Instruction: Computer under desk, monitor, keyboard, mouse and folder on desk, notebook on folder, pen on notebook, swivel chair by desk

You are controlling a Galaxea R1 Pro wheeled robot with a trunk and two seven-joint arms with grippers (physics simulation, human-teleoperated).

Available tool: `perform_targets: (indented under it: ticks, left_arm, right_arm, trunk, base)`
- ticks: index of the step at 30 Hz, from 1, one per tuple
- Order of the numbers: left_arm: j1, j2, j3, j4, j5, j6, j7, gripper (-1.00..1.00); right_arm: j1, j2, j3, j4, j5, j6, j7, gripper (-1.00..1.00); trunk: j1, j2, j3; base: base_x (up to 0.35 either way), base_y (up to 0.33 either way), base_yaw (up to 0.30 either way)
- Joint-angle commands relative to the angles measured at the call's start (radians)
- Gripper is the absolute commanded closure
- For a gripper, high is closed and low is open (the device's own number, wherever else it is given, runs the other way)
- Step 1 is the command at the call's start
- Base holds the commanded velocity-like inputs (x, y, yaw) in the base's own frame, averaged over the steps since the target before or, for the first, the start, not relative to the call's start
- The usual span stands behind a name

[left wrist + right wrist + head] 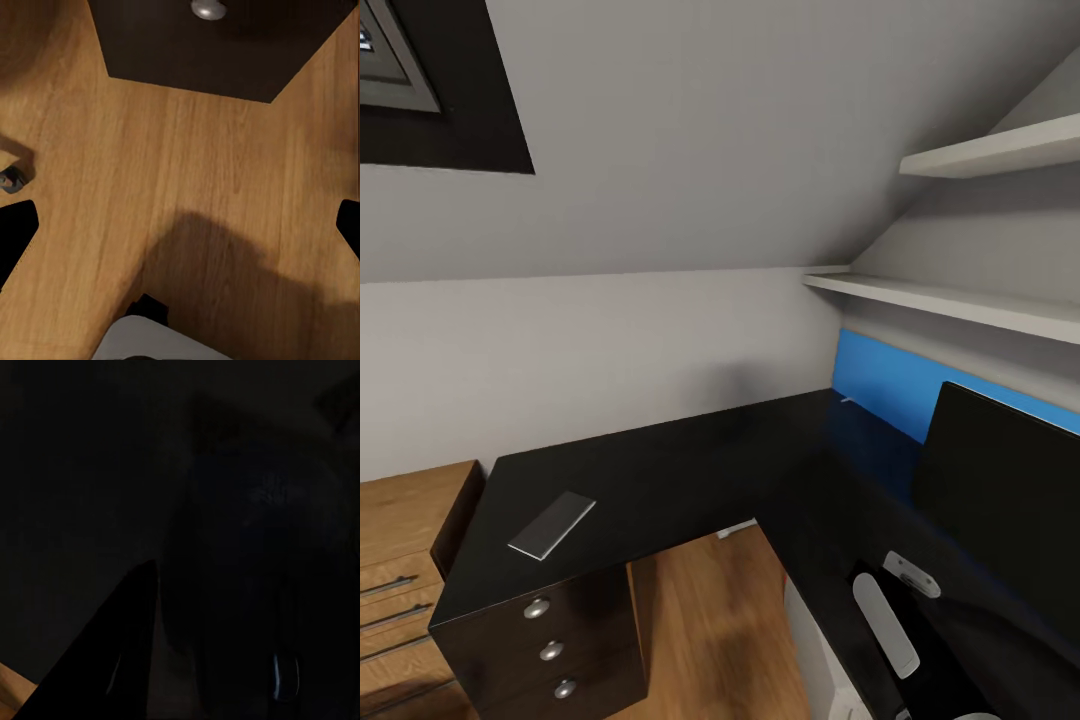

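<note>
Black L-shaped desk (680,470) under sloped wall. Notebook (552,523) flat near drawer end: thin, light, probably slippery; best pinched at an overhanging edge. Left gripper (180,225) apart over floor; right unclear.

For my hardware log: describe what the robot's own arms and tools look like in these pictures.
In the head view the right arm is glossy black, with a long white inlay panel with rounded ends and a small pale grey bracket beside it. The left tool has plain matte black fingertips with angled edges. In the right wrist view one black wedge-shaped finger shows; the rest is too dark to tell.
</note>
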Motion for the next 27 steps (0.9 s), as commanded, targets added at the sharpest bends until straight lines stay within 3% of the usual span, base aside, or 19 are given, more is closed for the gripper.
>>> perform_targets:
  ticks: [1,4,21,27]
  left_arm:
    - [-0.001,0.0,0.005,-0.005,0.003,-0.008,-0.002,-1.0]
    - [-0.001,0.0,0.007,-0.022,0.004,-0.025,-0.001,-1.0]
    - [-0.001,0.003,0.01,-0.044,0.017,-0.03,0.0,-1.0]
    - [-0.001,0.005,0.06,-0.077,0.017,-0.029,-0.003,-1.0]
  right_arm:
    - [-0.001,-0.001,0.003,-0.001,-0.004,0.006,-0.007,1.0]
    - [-0.001,-0.001,0.003,-0.001,-0.004,0.006,-0.007,1.0]
    - [-0.001,-0.001,0.001,0.005,-0.005,0.006,0.004,1.0]
    - [-0.001,-0.001,0.002,0.035,-0.005,-0.032,0.031,1.0]
  trunk:
    - [0.0,-0.001,-0.001]
    - [0.0,-0.001,-0.001]
    - [0.065,-0.12,-0.055]
    - [0.088,-0.162,-0.074]
  base:
    - [0.0,0.0,0.0]
    - [0.0,0.0,0.0]
    - [0.0,0.0,0.0]
    - [0.0,0.0,0.0]
